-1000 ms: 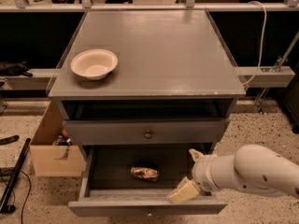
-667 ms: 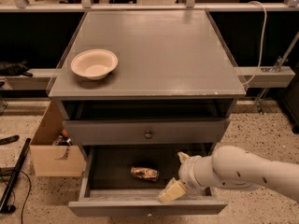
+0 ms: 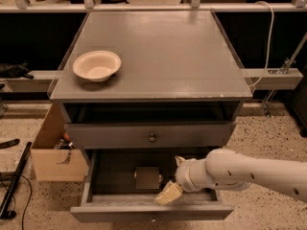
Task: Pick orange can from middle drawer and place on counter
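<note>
The orange can (image 3: 147,177) lies on the dark floor of the open middle drawer (image 3: 89,182), near its centre. It looks brownish and dull in the shadow. My gripper (image 3: 173,178) is inside the drawer just right of the can, with my white arm coming in from the right. Its fingers are open: one cream finger (image 3: 169,194) is low near the drawer front and the other shows further back. Nothing is held. The grey counter (image 3: 163,47) lies above.
A cream-white bowl (image 3: 97,65) sits on the counter's left front. A closed drawer front with a round dark knob (image 3: 152,138) is above the open one. A cardboard box (image 3: 50,155) stands left of the cabinet, and a black pole (image 3: 13,183) lies on the floor.
My arm and gripper have moved left inside the drawer, closing the gap to the can. The can and the bowl have not moved.
</note>
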`<state>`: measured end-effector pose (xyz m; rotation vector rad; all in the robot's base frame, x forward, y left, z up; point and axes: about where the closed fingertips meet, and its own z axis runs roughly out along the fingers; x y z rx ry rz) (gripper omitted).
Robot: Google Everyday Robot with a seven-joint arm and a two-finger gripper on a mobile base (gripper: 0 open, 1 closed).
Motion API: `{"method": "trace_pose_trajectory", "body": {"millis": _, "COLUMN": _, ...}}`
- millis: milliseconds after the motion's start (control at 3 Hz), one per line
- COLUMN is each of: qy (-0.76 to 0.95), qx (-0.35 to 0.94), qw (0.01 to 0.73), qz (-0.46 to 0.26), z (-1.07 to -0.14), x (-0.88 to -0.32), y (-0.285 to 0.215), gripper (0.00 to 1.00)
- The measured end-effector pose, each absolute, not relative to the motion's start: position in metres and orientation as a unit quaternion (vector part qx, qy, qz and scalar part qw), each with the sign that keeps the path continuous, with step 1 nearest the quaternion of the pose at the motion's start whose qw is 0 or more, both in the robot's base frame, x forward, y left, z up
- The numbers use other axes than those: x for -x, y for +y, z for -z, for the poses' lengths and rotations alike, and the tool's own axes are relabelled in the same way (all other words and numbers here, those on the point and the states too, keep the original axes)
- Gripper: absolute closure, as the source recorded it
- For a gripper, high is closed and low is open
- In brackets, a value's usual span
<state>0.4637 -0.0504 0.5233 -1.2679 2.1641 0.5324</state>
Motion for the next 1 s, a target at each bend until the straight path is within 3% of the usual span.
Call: {"method": "trace_pose_trajectory", "body": {"millis": 1000, "qy": 0.814, "qx": 0.468, "qw": 0.278, "qz": -0.204, "z": -0.447, "x": -0.504, "y": -0.033, "gripper": 0.00}}
